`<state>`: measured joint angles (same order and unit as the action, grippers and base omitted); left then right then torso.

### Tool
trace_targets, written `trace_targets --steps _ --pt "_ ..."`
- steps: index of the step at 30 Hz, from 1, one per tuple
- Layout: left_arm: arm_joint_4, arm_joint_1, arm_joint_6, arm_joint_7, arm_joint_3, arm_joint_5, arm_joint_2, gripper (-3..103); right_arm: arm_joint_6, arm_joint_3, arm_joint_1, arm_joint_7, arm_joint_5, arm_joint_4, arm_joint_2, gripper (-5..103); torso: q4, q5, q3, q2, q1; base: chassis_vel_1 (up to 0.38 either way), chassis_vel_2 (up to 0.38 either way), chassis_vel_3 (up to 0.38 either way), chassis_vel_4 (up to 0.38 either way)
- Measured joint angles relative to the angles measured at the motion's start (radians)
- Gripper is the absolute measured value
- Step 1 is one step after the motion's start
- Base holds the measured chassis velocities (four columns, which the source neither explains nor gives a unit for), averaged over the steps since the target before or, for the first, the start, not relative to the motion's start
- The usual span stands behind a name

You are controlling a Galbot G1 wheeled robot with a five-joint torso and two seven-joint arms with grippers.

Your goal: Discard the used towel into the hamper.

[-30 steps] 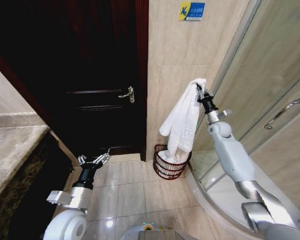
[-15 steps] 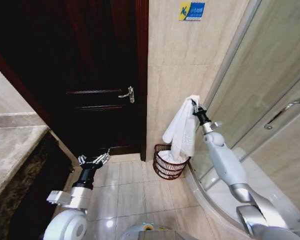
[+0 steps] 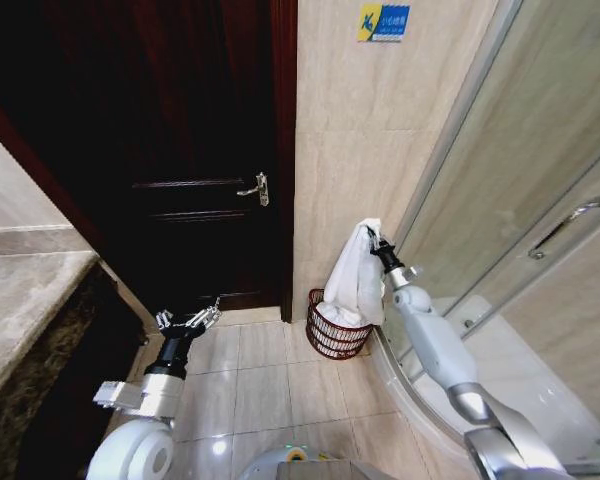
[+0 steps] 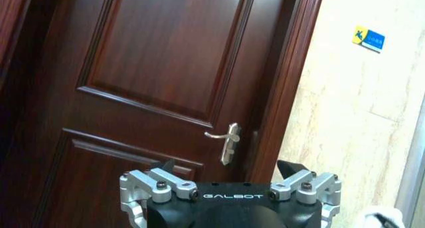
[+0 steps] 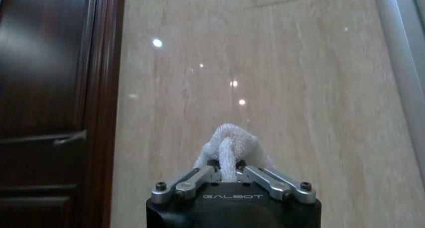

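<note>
Step in hand, as judged: the drop itself, w/ towel (image 3: 357, 282) already partly in hamper (image 3: 337, 325) but not yet let go. Right gripper (image 3: 372, 238) clamped on towel's top fold, fingers pinched together round a white bunch poking up between them in right wrist view (image 5: 229, 169). Towel hanging from that pinch as a long drape, lower end down inside hamper's rim, upper part above it against the beige tiled wall (image 3: 350, 120). Hamper on floor in the corner betw. dark wooden door (image 3: 180, 150) and glass shower enclosure (image 3: 540, 200), just beside the curved shower base. Next move, probably: bring the pinch a bit lower and centred over the hamper mouth, then part the fingers so the bulk falls in, not over the rim; some cloth looks to lie close to the near rim, so spill-over a risk. Right arm stretched fwd and up from lower right, forearm sloping toward the corner, wrist tipped so gripper points up at the wall. Left gripper (image 3: 188, 322) parked on the left at about door-handle height, aimed at the door, fingers spread apart w/ nothing betw. them (image 4: 229, 190); door handle (image 4: 224, 141) in its sights but well apart.
</note>
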<state>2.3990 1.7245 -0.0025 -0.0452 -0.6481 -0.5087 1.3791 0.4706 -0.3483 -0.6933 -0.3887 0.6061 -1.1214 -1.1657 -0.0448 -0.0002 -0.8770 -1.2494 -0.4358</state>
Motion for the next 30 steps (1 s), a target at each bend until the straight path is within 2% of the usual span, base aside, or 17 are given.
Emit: trace_targets --steps 9,30 --pt "0.000 0.000 0.000 0.000 0.000 0.000 0.000 100 0.006 -0.036 -0.125 0.015 -0.009 -0.051 -0.022 7 0.0003 0.0004 0.000 0.000 0.000 0.000 0.000 0.000 0.000" --pt "0.000 0.000 0.000 0.000 0.000 0.000 0.000 100 0.005 -0.057 -0.164 0.016 0.001 -0.084 -0.021 7 0.0002 0.0001 0.000 0.000 0.000 0.000 0.000 0.000 0.000"
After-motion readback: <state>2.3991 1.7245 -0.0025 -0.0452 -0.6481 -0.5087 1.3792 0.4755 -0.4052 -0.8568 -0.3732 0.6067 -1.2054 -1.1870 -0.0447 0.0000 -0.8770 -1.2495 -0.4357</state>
